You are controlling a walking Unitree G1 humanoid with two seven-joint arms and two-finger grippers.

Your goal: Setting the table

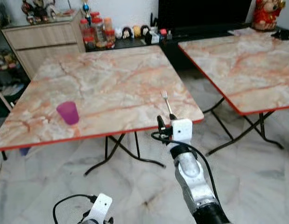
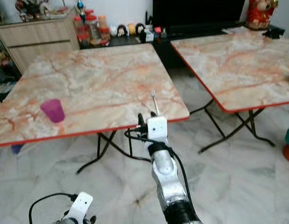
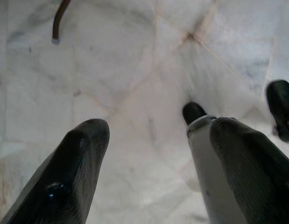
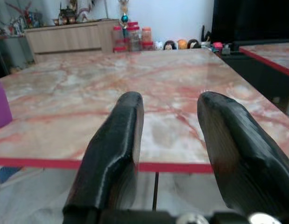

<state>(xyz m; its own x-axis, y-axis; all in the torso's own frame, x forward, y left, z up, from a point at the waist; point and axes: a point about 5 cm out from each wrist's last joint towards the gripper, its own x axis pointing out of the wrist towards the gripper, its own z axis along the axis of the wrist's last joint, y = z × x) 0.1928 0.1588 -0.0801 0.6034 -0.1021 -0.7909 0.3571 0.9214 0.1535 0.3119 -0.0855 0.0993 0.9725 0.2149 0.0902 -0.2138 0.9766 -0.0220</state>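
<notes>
A silver fork lies on the marble-patterned folding table, close to its front right corner, tines pointing away from me. My right gripper stands open just in front of the table's red front edge, raised above it, right behind the fork's handle. Its right finger hides most of the fork in the right wrist view. A purple cup stands upright near the table's front left. My left gripper hangs low over the floor, open and holding nothing.
A second folding table stands to the right, across a gap of tiled floor. Behind are a wooden cabinet, jars and small figures on a low dark stand, and a red figurine. Crossed table legs stand below.
</notes>
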